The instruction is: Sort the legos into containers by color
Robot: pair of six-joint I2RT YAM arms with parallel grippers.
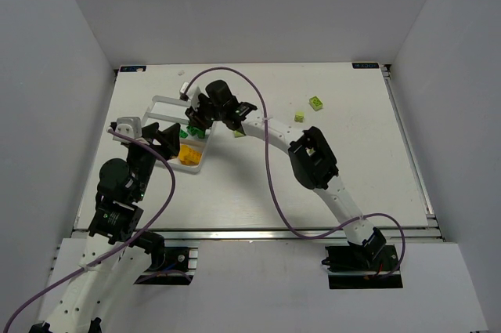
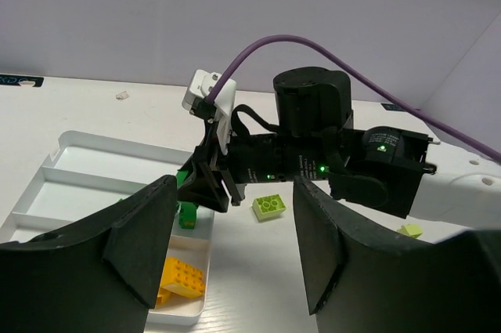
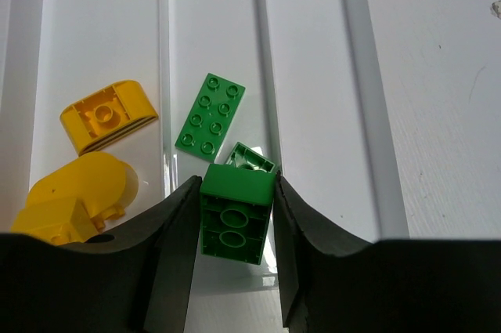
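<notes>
The white divided tray (image 1: 159,101) lies at the table's left. My right gripper (image 3: 235,184) is shut on a dark green brick (image 3: 235,221) and holds it over the tray's middle compartment (image 3: 213,35). In that compartment lie a flat dark green plate (image 3: 210,114) and another dark green brick (image 3: 252,158). Orange-yellow bricks (image 3: 108,114) lie in the neighbouring compartment. My left gripper (image 2: 235,255) is open and empty beside the tray's near end, with an orange-yellow brick (image 2: 182,278) in the tray (image 2: 78,145) below it. A lime brick (image 2: 269,207) lies on the table beyond it.
Two more lime bricks (image 1: 315,102) (image 1: 299,116) lie on the table right of centre, and one (image 1: 239,133) lies under the right arm. The right arm (image 1: 313,161) and its purple cable (image 1: 270,168) cross the table's middle. White walls enclose the table.
</notes>
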